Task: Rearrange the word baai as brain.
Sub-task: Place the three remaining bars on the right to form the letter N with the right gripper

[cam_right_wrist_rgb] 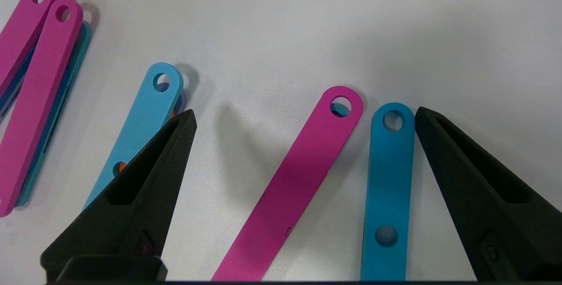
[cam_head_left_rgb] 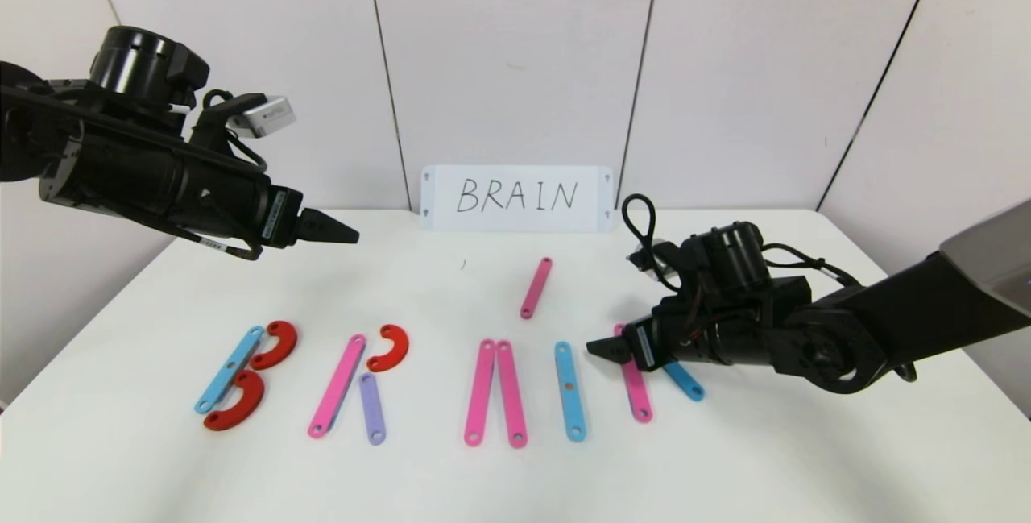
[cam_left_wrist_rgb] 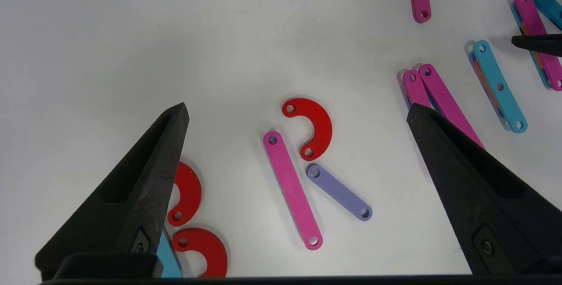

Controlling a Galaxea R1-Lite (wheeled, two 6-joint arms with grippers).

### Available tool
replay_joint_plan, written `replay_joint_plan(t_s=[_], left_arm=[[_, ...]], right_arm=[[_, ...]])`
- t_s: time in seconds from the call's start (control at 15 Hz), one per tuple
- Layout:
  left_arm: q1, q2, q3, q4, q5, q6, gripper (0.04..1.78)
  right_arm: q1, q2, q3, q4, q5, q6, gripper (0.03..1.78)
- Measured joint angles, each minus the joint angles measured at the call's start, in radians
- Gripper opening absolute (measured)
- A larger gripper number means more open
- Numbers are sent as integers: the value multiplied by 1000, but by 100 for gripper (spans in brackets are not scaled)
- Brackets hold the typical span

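Note:
The word lies in a row near the table's front. A blue strip (cam_head_left_rgb: 229, 370) with two red arcs (cam_head_left_rgb: 274, 344) makes a B. A pink strip (cam_left_wrist_rgb: 292, 190), a red arc (cam_left_wrist_rgb: 314, 127) and a purple strip (cam_left_wrist_rgb: 339, 192) make an R. Two pink strips (cam_head_left_rgb: 495, 392) lean together, then comes a lone blue strip (cam_head_left_rgb: 569, 392). My right gripper (cam_head_left_rgb: 600, 348) hangs open low over a pink strip (cam_right_wrist_rgb: 290, 184) and a blue strip (cam_right_wrist_rgb: 388, 179), gripping neither. My left gripper (cam_head_left_rgb: 346, 231) is open and empty, raised above the table's left side.
A loose pink strip (cam_head_left_rgb: 536, 288) lies behind the row, near the table's middle. A white card (cam_head_left_rgb: 515, 197) with handwritten "BRAIN" stands against the back wall. The table's front edge runs in front of the letters' lower ends.

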Motion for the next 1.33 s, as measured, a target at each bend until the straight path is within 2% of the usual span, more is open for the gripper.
replay_joint_plan(t_s=[0.13,0.33,0.67,0.87,1.0,1.13,1.33], left_arm=[[0,0,0,1,0,0,174],[0,0,0,1,0,0,174],[1,0,0,0,0,-1,174],[2,-1,-2,0,0,-1,174],[2,-1,-2,-1,1,-1,174],[2,-2,-2,-2,1,-1,174],[4,-5,-2,-1,0,-1,174]], right_arm=[[3,-1,-3,-1,-10,0,174],[22,3,-35,-6,-86,2,174],[88,56,-175,4,-201,10,174],[129,121,-302,7,-276,79,174],[155,174,-385,15,-321,98,174],[173,223,-444,18,-341,102,174],[184,289,-514,18,-346,102,174]])
